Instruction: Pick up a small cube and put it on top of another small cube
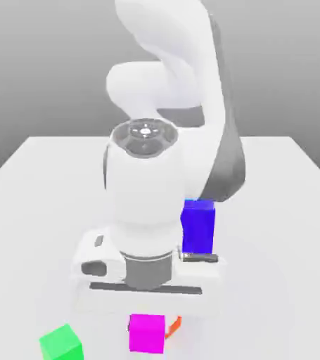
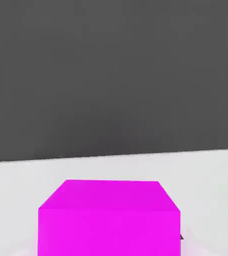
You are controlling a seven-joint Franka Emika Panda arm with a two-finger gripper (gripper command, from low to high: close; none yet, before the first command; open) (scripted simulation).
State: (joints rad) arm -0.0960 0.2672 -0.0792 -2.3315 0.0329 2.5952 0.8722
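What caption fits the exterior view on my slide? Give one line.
White Panda arm over the table, magenta cube below its hand, orange-red cube just behind, green cube and blue block nearby.

arm (image 1: 166,91): white, arcs down from frame top, centre | wrist (image 1: 145,211): vertical, points straight down, lower centre | hand (image 1: 145,278): wide flat body, low centre | fingers: closed on magenta cube (image 1: 147,332)

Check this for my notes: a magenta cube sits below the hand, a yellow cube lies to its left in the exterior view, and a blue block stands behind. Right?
One error: the cube to the left of the magenta cube is green, not yellow, as the exterior view shows. The blue block does stand behind.
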